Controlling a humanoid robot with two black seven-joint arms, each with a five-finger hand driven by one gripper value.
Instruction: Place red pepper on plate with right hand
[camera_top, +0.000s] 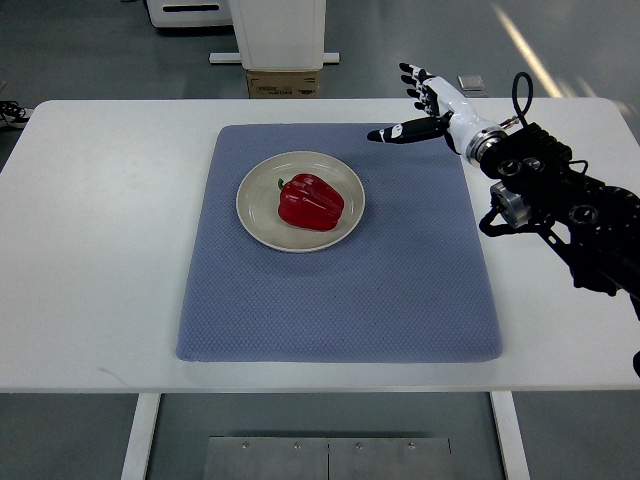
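Observation:
A red pepper (311, 202) lies on a cream round plate (258, 208) in the upper middle of a blue mat (400, 290). My right hand (418, 103) is raised over the mat's far right corner, well to the right of the plate. Its fingers are spread and it holds nothing. The right arm (560, 205) comes in from the right edge. The left arm is out of view.
The mat lies on a white table (90, 250). A cardboard box (283, 84) and a white stand (278, 35) are beyond the table's far edge. A small grey object (470, 82) lies on the floor behind the hand.

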